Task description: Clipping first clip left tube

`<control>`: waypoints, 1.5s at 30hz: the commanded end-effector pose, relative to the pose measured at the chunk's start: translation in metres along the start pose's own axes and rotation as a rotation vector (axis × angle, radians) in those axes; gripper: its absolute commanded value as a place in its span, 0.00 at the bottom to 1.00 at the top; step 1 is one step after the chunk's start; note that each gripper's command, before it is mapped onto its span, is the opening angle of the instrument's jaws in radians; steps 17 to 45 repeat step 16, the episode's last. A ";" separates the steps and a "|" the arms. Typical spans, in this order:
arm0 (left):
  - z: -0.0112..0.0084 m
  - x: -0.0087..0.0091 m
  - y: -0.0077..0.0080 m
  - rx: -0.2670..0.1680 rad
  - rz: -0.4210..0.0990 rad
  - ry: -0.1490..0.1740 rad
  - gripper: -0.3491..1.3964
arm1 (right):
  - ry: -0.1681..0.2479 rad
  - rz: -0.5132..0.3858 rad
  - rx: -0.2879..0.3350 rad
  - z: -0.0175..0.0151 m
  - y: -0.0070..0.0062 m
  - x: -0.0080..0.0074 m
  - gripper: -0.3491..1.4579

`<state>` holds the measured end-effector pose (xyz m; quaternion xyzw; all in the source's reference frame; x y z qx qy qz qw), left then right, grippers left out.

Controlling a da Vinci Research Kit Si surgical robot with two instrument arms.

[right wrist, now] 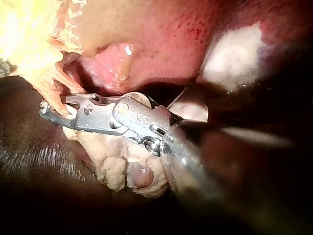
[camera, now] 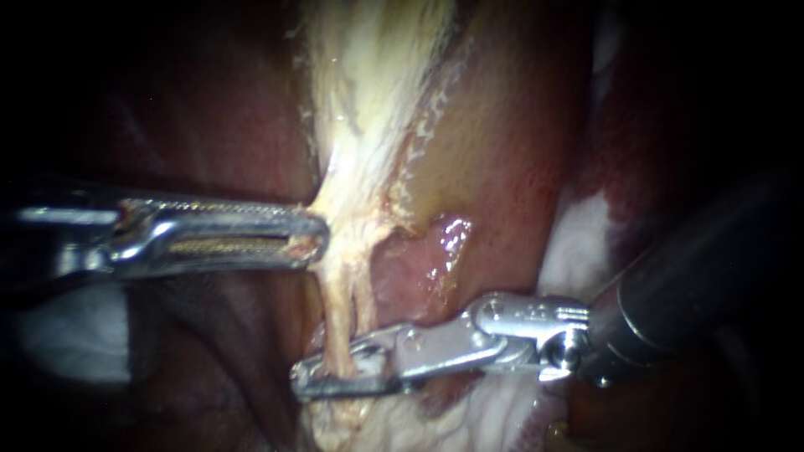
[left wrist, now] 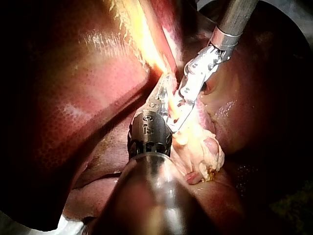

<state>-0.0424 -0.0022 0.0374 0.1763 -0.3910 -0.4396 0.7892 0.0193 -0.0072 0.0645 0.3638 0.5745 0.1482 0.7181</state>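
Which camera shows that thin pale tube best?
The endoscope view: the tube runs unobstructed down between the right instrument's open jaws. The left wrist view barely shows it; the right wrist view shows only a short stretch.

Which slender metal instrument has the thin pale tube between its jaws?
The right instrument, entering from the right: its open jaws straddle the thin pale tube. The left instrument grips pale tissue higher up.
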 end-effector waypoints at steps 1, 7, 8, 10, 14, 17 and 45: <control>0.0000 0.0000 0.0000 0.001 0.000 0.000 0.00 | 0.001 0.000 0.000 0.0001 0.0000 -0.0001 0.00; 0.0000 0.0000 0.0000 0.001 0.000 0.000 0.00 | 0.001 0.000 0.000 0.0001 0.0000 -0.0001 0.00; 0.0000 0.0000 0.0000 0.001 0.000 0.000 0.00 | 0.001 0.000 0.000 0.0001 0.0000 -0.0001 0.00; 0.0000 0.0000 0.0000 0.001 0.000 0.000 0.00 | 0.001 -0.001 0.000 0.0001 0.0000 -0.0001 0.00; 0.0000 0.0000 0.0000 0.001 0.000 0.000 0.00 | -0.002 0.000 -0.001 0.0001 0.0001 -0.0002 0.00; 0.0000 0.0000 0.0000 0.001 0.000 0.000 0.00 | -0.002 0.000 -0.001 0.0001 0.0002 -0.0002 0.00; 0.0000 0.0000 0.0000 0.001 0.000 0.000 0.00 | -0.002 0.000 -0.001 0.0001 0.0002 -0.0002 0.00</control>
